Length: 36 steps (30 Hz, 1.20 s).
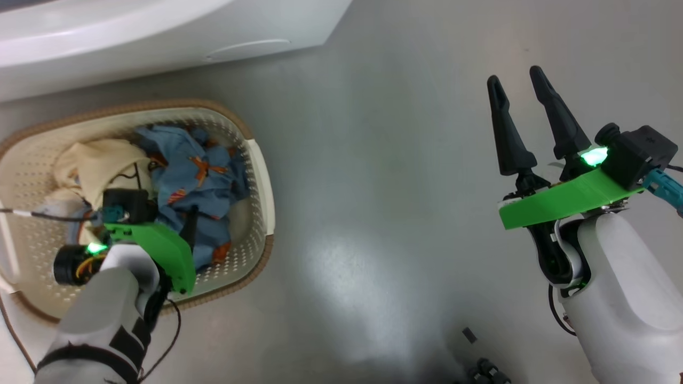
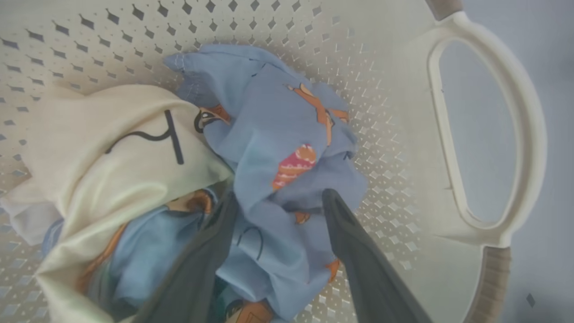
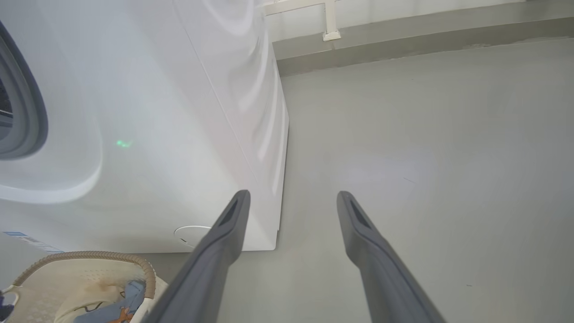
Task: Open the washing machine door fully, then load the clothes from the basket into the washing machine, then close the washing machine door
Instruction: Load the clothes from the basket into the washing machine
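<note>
The left claw (image 2: 279, 202), wide open and empty, straddles the clothes (image 2: 278, 116) in the basket (image 1: 264, 181) at 9 o'clock; push deeper into the blue fold before closing. The right claw (image 1: 515, 77) hangs open, empty.

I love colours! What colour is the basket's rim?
Brown, woven-looking basket rim; head view shows best.

No readable text, blue label (image 3: 15, 234) on the washing machine (image 3: 170, 134) too blurred, black marks (image 2: 174, 137) on the clothes (image 2: 112, 179) illegible.
</note>
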Motion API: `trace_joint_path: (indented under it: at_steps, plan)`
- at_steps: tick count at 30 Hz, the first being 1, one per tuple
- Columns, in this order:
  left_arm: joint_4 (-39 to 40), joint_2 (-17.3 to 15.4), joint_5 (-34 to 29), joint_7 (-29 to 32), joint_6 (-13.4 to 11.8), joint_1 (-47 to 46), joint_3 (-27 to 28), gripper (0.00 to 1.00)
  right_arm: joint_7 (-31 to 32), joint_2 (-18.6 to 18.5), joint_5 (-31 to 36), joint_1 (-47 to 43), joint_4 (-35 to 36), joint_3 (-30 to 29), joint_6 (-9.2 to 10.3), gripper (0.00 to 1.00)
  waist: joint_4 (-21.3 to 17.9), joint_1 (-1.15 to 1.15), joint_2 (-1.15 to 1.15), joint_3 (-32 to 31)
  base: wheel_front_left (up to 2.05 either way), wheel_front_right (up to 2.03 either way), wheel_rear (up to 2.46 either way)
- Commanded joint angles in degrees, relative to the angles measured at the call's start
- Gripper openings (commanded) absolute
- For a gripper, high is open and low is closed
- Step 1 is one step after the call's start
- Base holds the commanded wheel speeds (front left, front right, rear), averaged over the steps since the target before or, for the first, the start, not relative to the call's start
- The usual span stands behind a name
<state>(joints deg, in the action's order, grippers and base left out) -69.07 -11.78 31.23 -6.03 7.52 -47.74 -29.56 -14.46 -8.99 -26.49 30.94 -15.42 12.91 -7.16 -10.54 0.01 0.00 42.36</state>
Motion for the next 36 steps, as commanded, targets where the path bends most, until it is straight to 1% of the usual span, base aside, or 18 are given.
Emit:
trace_joint_path:
  at_steps: [1,5,11,18,19,20,21,25,30,36]
  plan:
    - [-0.08,-1.88,0.59,0.22,-0.04,-0.56,0.54,1.00,-0.54,0.36,0.73,-0.61,1.53,1.04,-0.33,1.00,-1.88,-0.01,0.00,2.40,0.00,0.00,0.00]
    - [-0.74,-2.66,1.17,1.43,-0.04,-2.44,-0.86,1.00,-0.54,0.83,0.77,-0.22,1.93,0.89,-0.33,1.00,-3.11,-0.01,0.00,4.31,0.00,0.00,0.00]
    - [-2.19,-4.18,2.13,5.88,-0.04,-4.86,-3.25,1.00,-0.54,1.58,0.89,0.04,2.83,1.26,-0.33,1.00,-5.80,-0.01,0.00,7.07,0.00,0.00,0.00]
    - [-3.71,-4.84,3.49,6.46,-0.09,-6.40,-2.89,1.00,-0.54,1.92,1.16,-0.04,3.40,0.96,-0.33,1.00,-7.34,-0.01,0.00,8.25,0.00,0.00,0.00]
    - [-3.85,-4.80,3.62,6.75,-0.08,-6.43,-2.94,0.59,-0.54,2.01,1.23,-0.02,3.44,0.94,-0.33,1.00,-7.41,-0.01,0.00,8.31,0.00,0.00,0.00]
    - [-3.95,-4.77,3.72,6.90,-0.08,-6.46,-3.01,0.28,-0.54,2.09,1.30,0.00,3.45,0.93,-0.33,1.00,-7.45,-0.01,0.00,8.34,0.00,0.00,0.00]
    - [-4.04,-4.70,3.88,7.05,-0.07,-6.45,-3.07,0.00,-0.54,2.16,1.35,0.02,3.43,0.95,-0.33,1.00,-7.44,-0.01,0.00,8.32,0.00,0.00,0.00]
    - [-4.21,-4.22,4.80,7.43,-0.05,-6.12,-3.32,0.00,-0.54,2.44,1.46,0.18,3.20,1.15,-0.33,1.00,-7.04,-0.01,0.00,7.87,0.00,0.00,0.00]
    - [-3.45,-3.72,5.76,5.67,-0.05,-5.12,-3.98,0.00,-0.54,2.53,1.38,0.47,2.68,1.41,-0.33,1.00,-6.13,-0.01,0.00,6.25,0.00,0.00,0.00]
    - [-1.26,-2.25,8.46,1.59,-0.04,-1.59,-4.91,0.00,-0.54,2.00,1.22,0.41,1.86,1.48,-0.33,1.00,-4.19,-0.01,0.00,1.52,0.00,0.00,0.00]
